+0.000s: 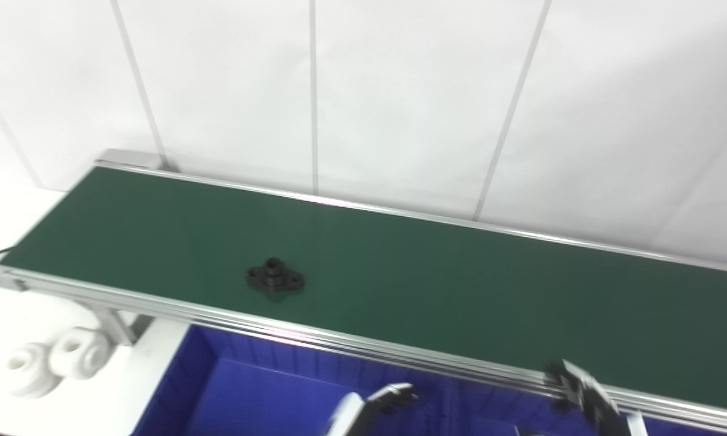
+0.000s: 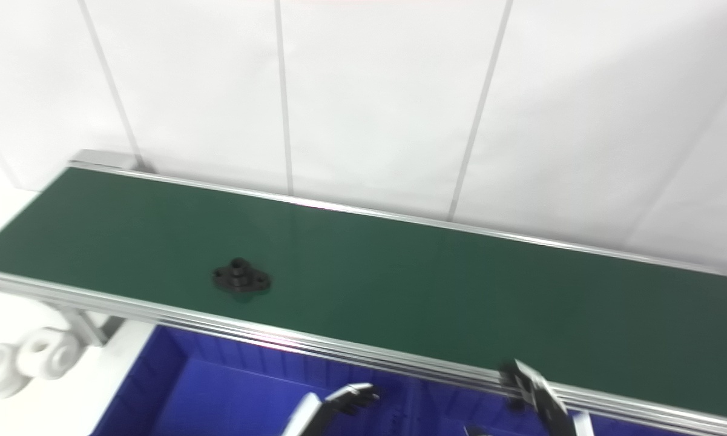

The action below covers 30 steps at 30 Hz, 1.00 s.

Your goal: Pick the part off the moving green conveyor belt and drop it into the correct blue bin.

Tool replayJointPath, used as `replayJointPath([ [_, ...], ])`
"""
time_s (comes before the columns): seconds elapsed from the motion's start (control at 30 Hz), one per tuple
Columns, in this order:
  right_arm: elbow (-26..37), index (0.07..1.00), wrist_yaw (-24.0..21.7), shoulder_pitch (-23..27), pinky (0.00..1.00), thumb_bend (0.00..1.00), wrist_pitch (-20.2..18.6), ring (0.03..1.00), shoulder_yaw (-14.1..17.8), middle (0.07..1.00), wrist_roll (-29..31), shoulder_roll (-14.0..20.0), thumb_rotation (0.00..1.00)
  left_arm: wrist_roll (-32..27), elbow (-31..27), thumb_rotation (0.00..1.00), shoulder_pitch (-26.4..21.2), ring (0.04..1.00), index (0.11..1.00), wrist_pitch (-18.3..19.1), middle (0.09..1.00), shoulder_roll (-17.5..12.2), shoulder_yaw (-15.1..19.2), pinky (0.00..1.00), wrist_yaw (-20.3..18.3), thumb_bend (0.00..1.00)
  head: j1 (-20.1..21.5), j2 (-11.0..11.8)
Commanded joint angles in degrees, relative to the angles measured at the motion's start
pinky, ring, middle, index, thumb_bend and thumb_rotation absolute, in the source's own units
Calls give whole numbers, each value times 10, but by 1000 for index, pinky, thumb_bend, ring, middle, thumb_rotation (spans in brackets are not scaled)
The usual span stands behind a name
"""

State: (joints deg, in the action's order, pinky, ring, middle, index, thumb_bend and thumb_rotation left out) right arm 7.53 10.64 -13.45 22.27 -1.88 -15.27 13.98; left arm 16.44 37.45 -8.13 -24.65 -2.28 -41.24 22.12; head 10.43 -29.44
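a long dark green conveyor belt [image 1: 436,272] with a silver aluminium frame runs slantwise across the scene, from about 9 o'clock down toward 4 o'clock. its surface is matte and flat, with a pale ribbed rail along the near edge and a thinner rail along the far edge. behind it stands a white panelled wall [image 1: 399,91], split by thin grey seams that fan upward. at 9 o'clock the belt's end sits on a white tabletop [image 1: 12,315], held up by a grey metal bracket [image 1: 118,327].

the small black flanged part [image 1: 275,278], a raised hub with a hole between two rounded ears, lies on the belt at about 8 o'clock from centre, nearer the front rail than the back one, well apart from both hands.

below the near rail, at 6 o'clock, a deep blue plastic bin [image 1: 248,387] opens upward, its ribbed inner wall just under the frame. two white round ring-shaped pieces [image 1: 60,360] rest on the tabletop at 8 o'clock, beside the bracket.

the left hand [image 1: 382,402] comes up over the bin at 6 o'clock, dark fingers curled slightly and holding nothing. the right hand [image 1: 581,393] sits at 5 o'clock by the near rail; it is blurred and cut by the edge, so i cannot tell how its fingers stand.
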Motion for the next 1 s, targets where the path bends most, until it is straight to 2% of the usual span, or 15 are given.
replayJointPath([
  [0.0, 49, 764, -18, 18, 641, 737, -36, 727, 6, 757, -32, 0, 305, -8, -25, 251, -12, 777, 798, -23, 795, -8, -4, 732, 5, 648, 0, -1],
  [0.07, 85, 764, -38, 35, 644, 736, -79, 724, 4, 756, -53, -7, 282, -15, -37, 262, -11, 781, 803, -23, 799, -19, -3, 740, -4, 644, 42, -7],
  [0.2, 137, 775, -85, 75, 654, 721, -177, 728, -6, 768, -89, -21, 244, -25, -58, 272, -9, 779, 810, -23, 799, -38, 1, 740, -15, 644, 69, -18],
  [0.3, 138, 776, -99, 99, 661, 711, -203, 735, -10, 770, -111, -27, 250, -33, -64, 260, -11, 762, 805, -23, 790, -46, 4, 725, -22, 657, 80, -24],
  [0.43, 121, 779, -138, 147, 674, 713, -258, 740, -24, 773, -135, -28, 275, -42, -72, 220, -13, 747, 798, -23, 778, -56, 16, 704, -35, 675, 106, -35],
  [0.63, 76, 782, -174, 213, 657, 741, -316, 737, -56, 773, -172, -32, 294, -54, -79, 193, -15, 749, 797, -23, 779, -63, 33, 697, -59, 684, 125, -50],
  [0.73, 45, 776, -182, 251, 658, 752, -329, 732, -73, 766, -194, -29, 284, -54, -82, 198, -18, 748, 797, -23, 780, -66, 37, 696, -74, 683, 123, -58],
  [0.97, -7, 772, -209, 316, 639, 770, -360, 723, -102, 763, -229, -22, 284, -64, -90, 280, -18, 754, 793, -23, 782, -69, 53, 706, -125, 710, 125, -72],
])
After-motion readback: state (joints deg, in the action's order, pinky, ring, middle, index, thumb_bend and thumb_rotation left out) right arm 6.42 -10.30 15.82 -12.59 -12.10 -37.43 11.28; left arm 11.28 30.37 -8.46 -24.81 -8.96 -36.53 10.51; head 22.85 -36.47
